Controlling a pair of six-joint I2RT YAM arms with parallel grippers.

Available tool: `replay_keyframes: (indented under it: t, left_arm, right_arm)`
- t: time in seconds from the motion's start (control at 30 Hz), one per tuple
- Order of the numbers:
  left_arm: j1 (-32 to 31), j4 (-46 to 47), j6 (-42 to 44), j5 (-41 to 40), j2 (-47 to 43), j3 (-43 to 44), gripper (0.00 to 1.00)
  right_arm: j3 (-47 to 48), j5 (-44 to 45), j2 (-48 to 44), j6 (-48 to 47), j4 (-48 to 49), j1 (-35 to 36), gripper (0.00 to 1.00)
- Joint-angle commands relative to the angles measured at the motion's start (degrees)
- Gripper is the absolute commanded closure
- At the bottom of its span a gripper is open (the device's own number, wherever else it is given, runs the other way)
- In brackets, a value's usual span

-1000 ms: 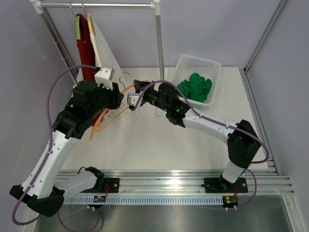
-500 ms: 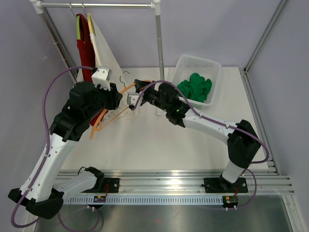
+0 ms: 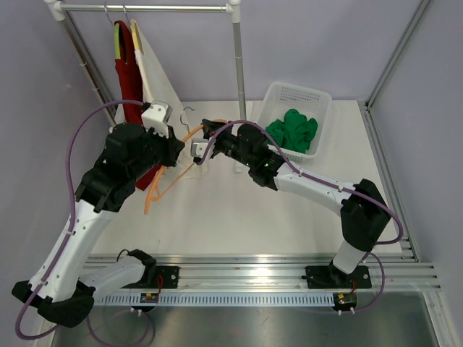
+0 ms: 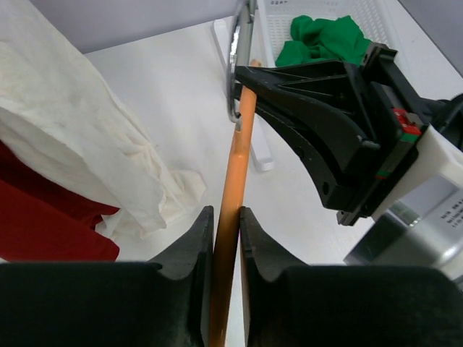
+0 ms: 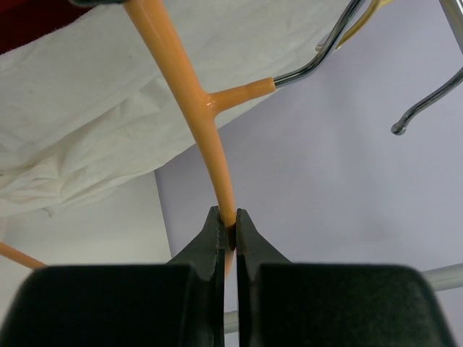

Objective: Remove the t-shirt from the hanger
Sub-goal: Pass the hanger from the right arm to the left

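An orange hanger [image 3: 189,133] with a metal hook is held over the table between both grippers. My left gripper [image 3: 173,147] is shut on one of its orange bars [image 4: 239,159]. My right gripper [image 3: 205,131] is shut on another bar close to the hook [image 5: 195,101]. A white t-shirt [image 3: 155,72] hangs at the rack's left end. Its lower folds lie just left of the hanger in the left wrist view [image 4: 79,144] and behind the hanger in the right wrist view [image 5: 87,108]. I cannot tell whether any of it still rests on the hanger.
A red garment [image 3: 129,79] hangs on the rack [image 3: 145,8] beside the white t-shirt. The rack's right post [image 3: 239,65] stands just behind the grippers. A white basket [image 3: 318,97] with green cloth [image 3: 293,130] sits at the back right.
My left arm has shifted slightly and the hanger's lower end has swung a little to the right. My left gripper has just closed on the hanger, and my right gripper has kept its hold.
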Motion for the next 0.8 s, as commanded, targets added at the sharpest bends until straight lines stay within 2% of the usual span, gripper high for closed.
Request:
replay_keyframes:
  t: [0.0, 0.1, 0.33, 0.4, 0.53, 0.57, 0.77]
  left_arm:
    - [0.3, 1.1, 0.4, -2.0, 0.0, 0.9, 0.91]
    - [0.3, 1.1, 0.4, -2.0, 0.1, 0.9, 1.00]
    - [0.0, 1.2, 0.3, -2.1, 0.4, 1.2, 1.00]
    - [0.0, 1.1, 0.3, -2.1, 0.3, 1.1, 1.00]
    - [-0.1, 1.4, 0.3, -2.1, 0.2, 1.2, 1.00]
    - [-0.1, 1.6, 0.3, -2.2, 0.1, 1.1, 1.00]
    - [-0.2, 1.7, 0.2, -2.5, 0.2, 1.1, 1.00]
  right_arm:
    - [2.3, 0.3, -1.9, 0.8, 2.8, -0.2, 1.00]
    - [2.4, 0.3, -1.7, 0.9, 2.5, -0.2, 1.00]
    - [2.9, 0.1, -1.6, 1.2, 2.2, -0.2, 0.99]
    - [3.0, 0.0, -1.5, 1.4, 1.8, -0.2, 0.90]
    - [3.0, 0.3, -1.3, 1.4, 2.2, -0.2, 0.82]
    - [3.0, 0.2, -1.2, 1.4, 2.2, -0.2, 0.73]
    - [3.1, 0.4, -0.7, 1.4, 2.2, -0.2, 0.64]
